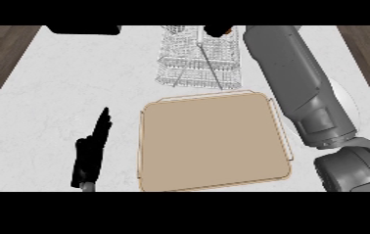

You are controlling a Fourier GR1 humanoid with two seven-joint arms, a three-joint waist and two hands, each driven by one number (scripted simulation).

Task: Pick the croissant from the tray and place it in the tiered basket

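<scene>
At frame top, your right hand (pixel 216 30) curls on the croissant (pixel 227 31) over the white wire tiered basket (pixel 195 64); square tan tray (pixel 213 142) centre; left hand (pixel 92 150) open, lower left.

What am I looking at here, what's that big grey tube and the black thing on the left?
This is one picture from the robot's head, looking steeply down at a white counter. The grey tube is its right forearm, reaching to the wire tiered basket; its black right hand shows at the basket's top, with a bit of something orange-brown beside it, probably the croissant. The black shape is the left hand, resting open. The tan tray has nothing on it.
</scene>
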